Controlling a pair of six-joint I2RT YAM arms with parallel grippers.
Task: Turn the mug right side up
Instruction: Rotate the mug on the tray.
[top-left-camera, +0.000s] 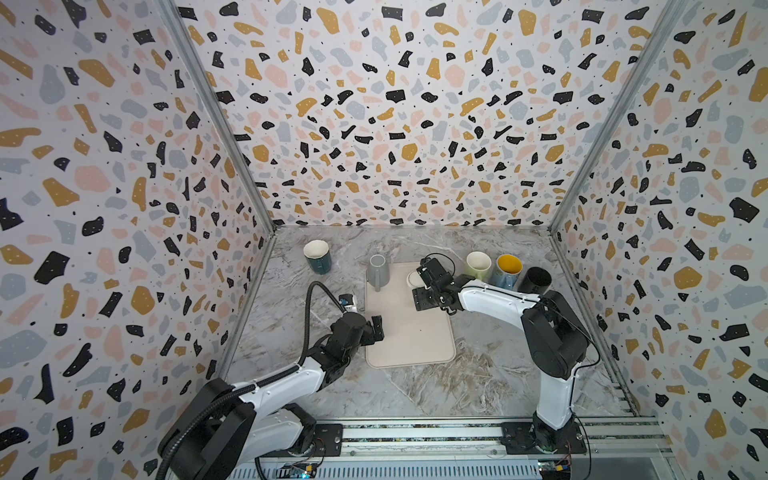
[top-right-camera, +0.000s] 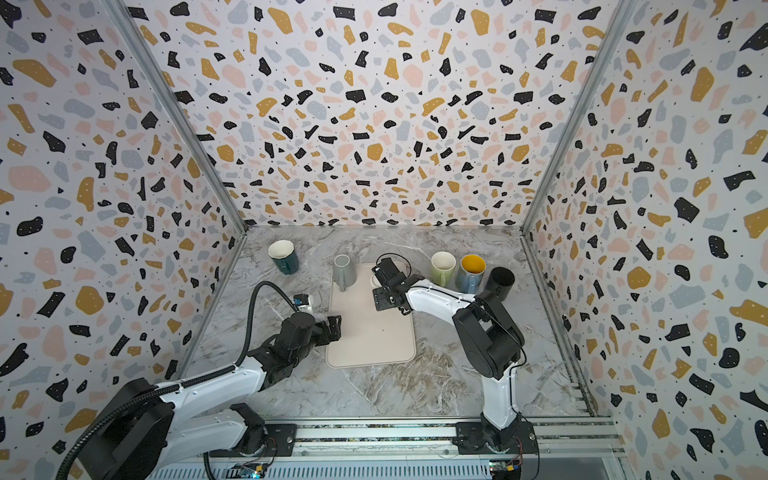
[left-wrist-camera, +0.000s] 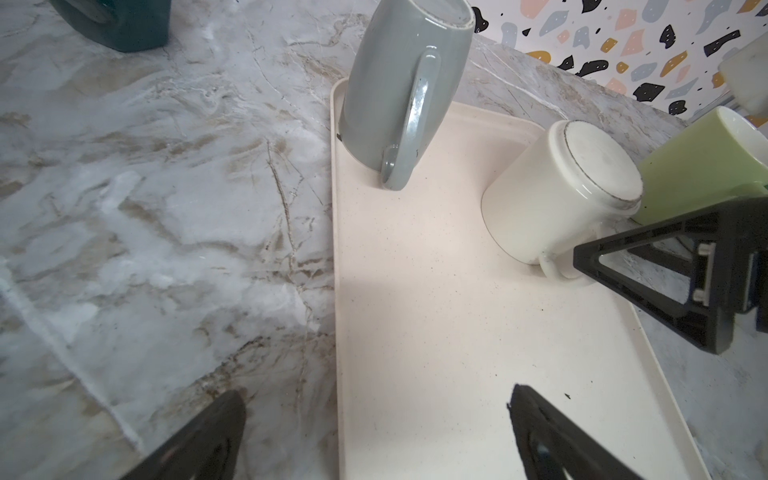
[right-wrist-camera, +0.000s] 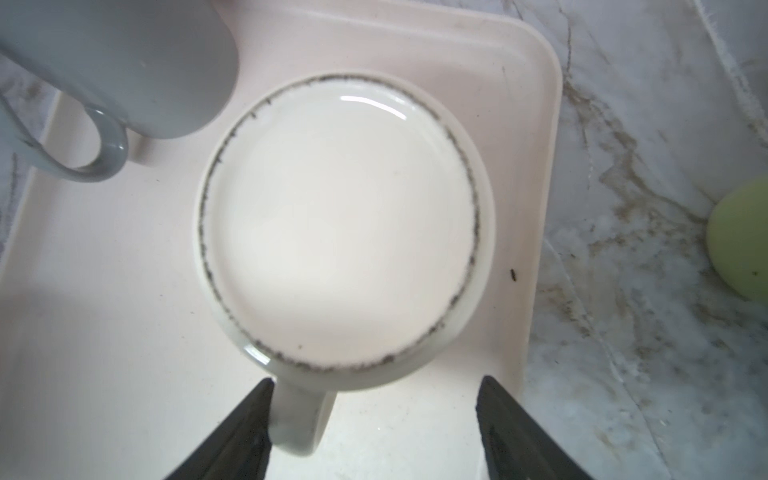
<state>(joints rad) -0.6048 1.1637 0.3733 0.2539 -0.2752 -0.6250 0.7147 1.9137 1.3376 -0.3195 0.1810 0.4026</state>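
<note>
A cream mug (right-wrist-camera: 340, 216) stands upside down on the beige tray (right-wrist-camera: 104, 311), base up, at the tray's far right corner (top-left-camera: 412, 279) (top-right-camera: 375, 280) (left-wrist-camera: 561, 195). My right gripper (right-wrist-camera: 376, 380) hangs over it, open, pointing down (top-left-camera: 427, 277) (top-right-camera: 386, 277). The mug's handle (right-wrist-camera: 299, 415) lies between the jaws, right against one finger, while the other finger stands well clear. A grey mug (top-left-camera: 378, 272) (top-right-camera: 344, 272) (left-wrist-camera: 399, 91) also sits upside down at the tray's far left corner. My left gripper (left-wrist-camera: 376, 392) is open and empty over the tray's left edge (top-left-camera: 376, 328) (top-right-camera: 333, 328).
On the marble table, upright mugs stand to either side of the tray: a teal one (top-left-camera: 318, 257) at the back left, then a pale green one (top-left-camera: 478, 266), a blue one with a yellow inside (top-left-camera: 507, 271) and a black one (top-left-camera: 535, 281) at the back right. Patterned walls close three sides.
</note>
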